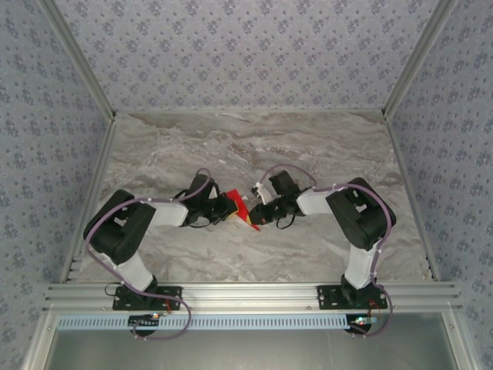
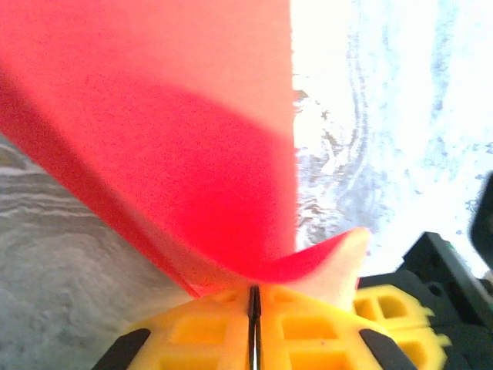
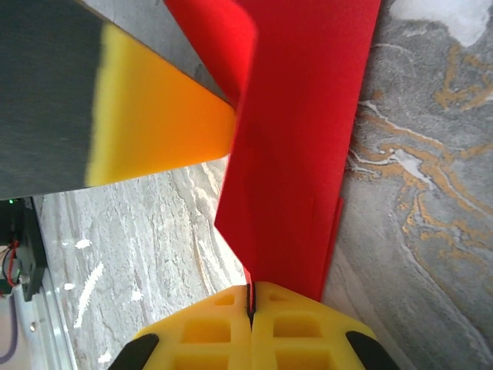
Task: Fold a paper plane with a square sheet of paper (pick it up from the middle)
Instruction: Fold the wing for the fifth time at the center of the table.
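The square sheet of paper point(image 1: 245, 209) is bright red and folded into narrow layers, held just above the middle of the table between both grippers. My left gripper point(image 1: 233, 206) comes in from the left. In the left wrist view its yellow jaws point(image 2: 254, 294) are shut on a curled edge of the red paper point(image 2: 192, 154). My right gripper point(image 1: 257, 206) comes in from the right. Its jaws point(image 3: 249, 298) are shut on the lower end of the folded strip point(image 3: 308, 139). A yellow finger point(image 3: 154, 131) of the left gripper presses against the paper's left side.
The marble tabletop point(image 1: 254, 146) is bare around the paper. Patterned walls point(image 1: 246, 54) close the back and sides. An aluminium rail point(image 1: 246, 294) with both arm bases runs along the near edge. The right gripper's yellow fingers point(image 2: 393, 308) sit close beside the left jaws.
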Tool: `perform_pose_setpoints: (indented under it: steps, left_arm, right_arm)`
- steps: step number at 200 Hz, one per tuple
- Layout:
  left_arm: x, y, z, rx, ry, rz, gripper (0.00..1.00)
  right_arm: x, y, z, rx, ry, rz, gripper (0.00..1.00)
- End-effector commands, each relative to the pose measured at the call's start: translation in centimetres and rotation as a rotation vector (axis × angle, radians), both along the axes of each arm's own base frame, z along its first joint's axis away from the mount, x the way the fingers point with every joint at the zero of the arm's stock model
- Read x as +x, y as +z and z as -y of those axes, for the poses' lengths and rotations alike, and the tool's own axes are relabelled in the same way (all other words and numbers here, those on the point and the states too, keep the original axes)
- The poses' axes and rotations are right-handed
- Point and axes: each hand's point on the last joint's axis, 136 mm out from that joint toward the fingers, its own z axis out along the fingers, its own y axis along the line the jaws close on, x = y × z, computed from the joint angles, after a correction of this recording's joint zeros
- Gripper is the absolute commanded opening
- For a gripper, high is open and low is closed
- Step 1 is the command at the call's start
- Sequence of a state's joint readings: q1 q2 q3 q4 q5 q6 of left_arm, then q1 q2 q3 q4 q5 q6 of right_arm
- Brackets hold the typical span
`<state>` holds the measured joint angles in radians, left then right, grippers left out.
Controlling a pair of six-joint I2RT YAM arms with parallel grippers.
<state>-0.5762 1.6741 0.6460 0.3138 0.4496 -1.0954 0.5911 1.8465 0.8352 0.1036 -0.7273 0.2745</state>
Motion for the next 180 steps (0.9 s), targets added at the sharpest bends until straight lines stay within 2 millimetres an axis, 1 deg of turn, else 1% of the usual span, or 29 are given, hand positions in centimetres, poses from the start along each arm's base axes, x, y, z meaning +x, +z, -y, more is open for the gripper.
perform_pose_setpoints:
  steps: [1,19,74,122,180]
  left_arm:
    - [-0.3,1.8,0.6,-0.042,-0.041,0.068,0.12]
    - [-0.8,2.0,1.0,-0.049,-0.055,0.083,0.12]
    - [-1.5,1.3,2.0,-0.074,-0.069,0.097,0.12]
    - [-1.2,0.9,2.8,-0.095,-0.077,0.099,0.12]
    - [-1.2,-0.6,2.7,-0.063,-0.075,0.072,0.11]
  right_arm:
    - [-0.9,-1.9,0.8,-0.039,-0.03,-0.103,0.0]
    - [-0.9,-2.1,1.0,-0.041,-0.04,-0.123,0.0]
    - [-0.6,-2.3,1.2,-0.03,-0.058,-0.15,0.0]
    - [-0.6,-2.5,1.3,-0.032,-0.065,-0.163,0.0]
    - [-0.8,-2.6,1.3,-0.032,-0.06,-0.171,0.0]
